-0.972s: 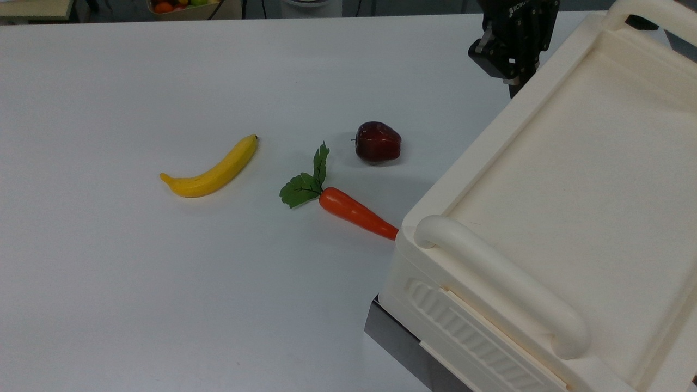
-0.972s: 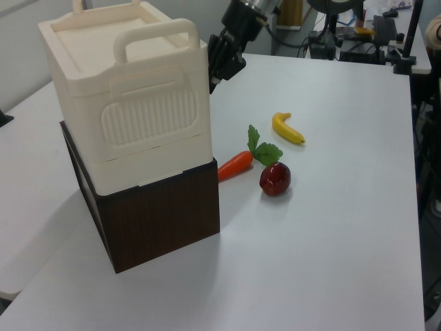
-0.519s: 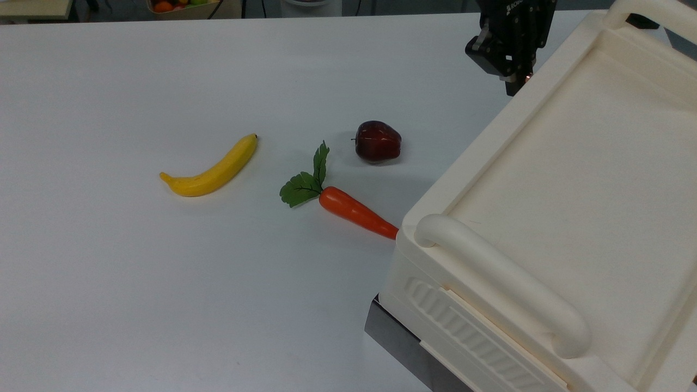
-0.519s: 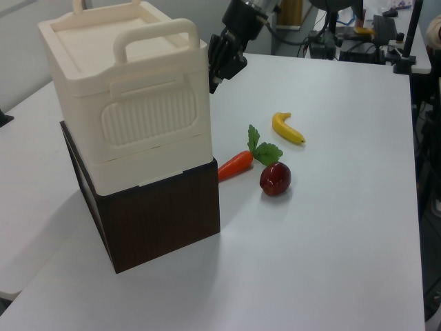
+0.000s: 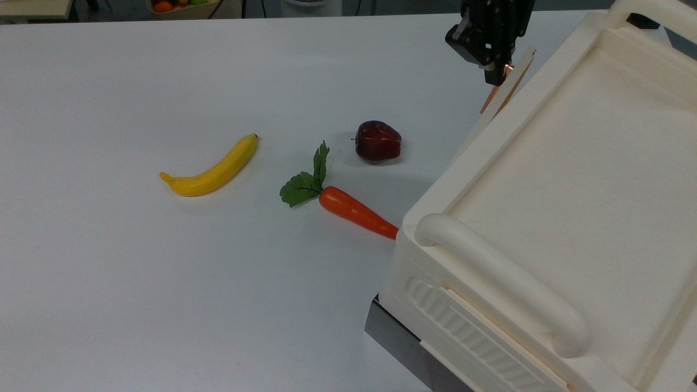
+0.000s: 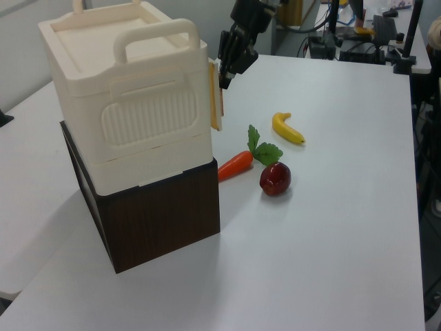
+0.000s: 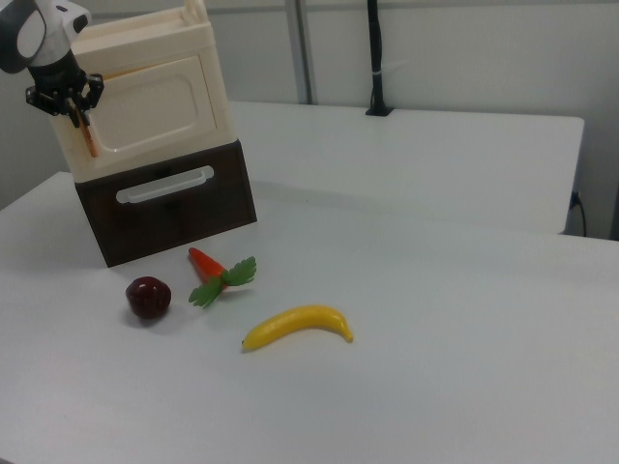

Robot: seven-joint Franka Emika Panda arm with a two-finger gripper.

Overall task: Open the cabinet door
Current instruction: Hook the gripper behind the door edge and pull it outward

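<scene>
The cream cabinet [image 5: 572, 163] stands on a dark brown base at the top view's right. Its cabinet door [image 7: 160, 106] is a flat recessed panel with a copper strip along its free edge. The door stands slightly ajar, showing as a thin tilted slab [image 5: 514, 76] in the top view and as an edge [image 6: 215, 96] sticking out in the left view. My black gripper [image 5: 498, 73] sits at that free edge, shut on the copper-stripped end of the door [image 6: 222, 81] [image 7: 77, 121].
A banana [image 5: 212, 169], a carrot with green leaves [image 5: 354, 212] and a dark red apple [image 5: 377, 141] lie on the white table [image 5: 163, 299] in front of the door's side. The brown base [image 7: 164, 208] has a long pale handle.
The gripper has moved away from the cabinet, toward the top view's left. The door's free edge has swung out with it from flush to slightly ajar.
</scene>
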